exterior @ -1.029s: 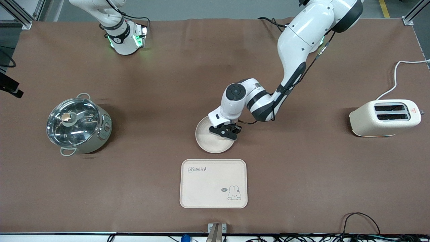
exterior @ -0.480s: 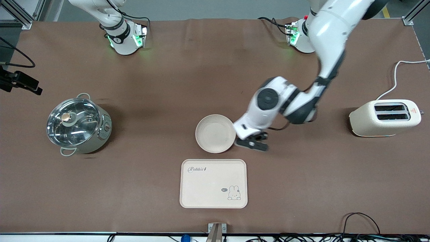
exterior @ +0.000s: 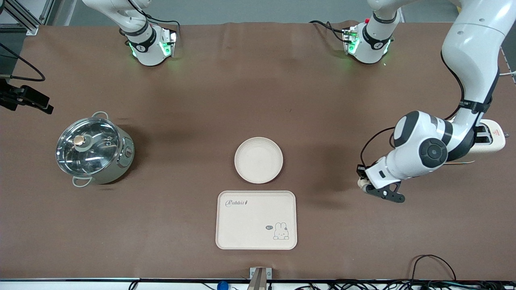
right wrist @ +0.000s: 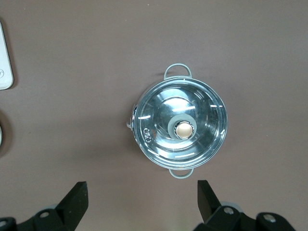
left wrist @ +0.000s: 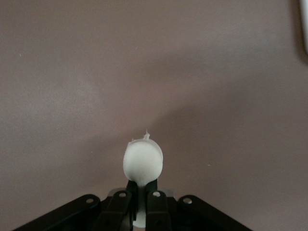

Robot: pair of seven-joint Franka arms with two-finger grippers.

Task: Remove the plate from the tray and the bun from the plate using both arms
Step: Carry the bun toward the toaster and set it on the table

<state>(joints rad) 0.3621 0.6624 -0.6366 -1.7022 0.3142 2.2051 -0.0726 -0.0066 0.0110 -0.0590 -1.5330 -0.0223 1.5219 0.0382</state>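
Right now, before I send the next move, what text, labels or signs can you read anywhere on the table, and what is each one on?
"Rabbit": script on the cream tray, in its corner nearest the plate.
Small speech bubble beside the tray's rabbit drawing: too small to read.
Red triangle sign on top of the toaster: any wording is too small to read.
Lidded pot: no readable marking.

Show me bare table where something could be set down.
Bare: between the pot and the plate, and from the plate to the arm bases. Crowded: between plate and tray, and beside the toaster, where the left gripper holds the bun. The right gripper hangs open over the pot.
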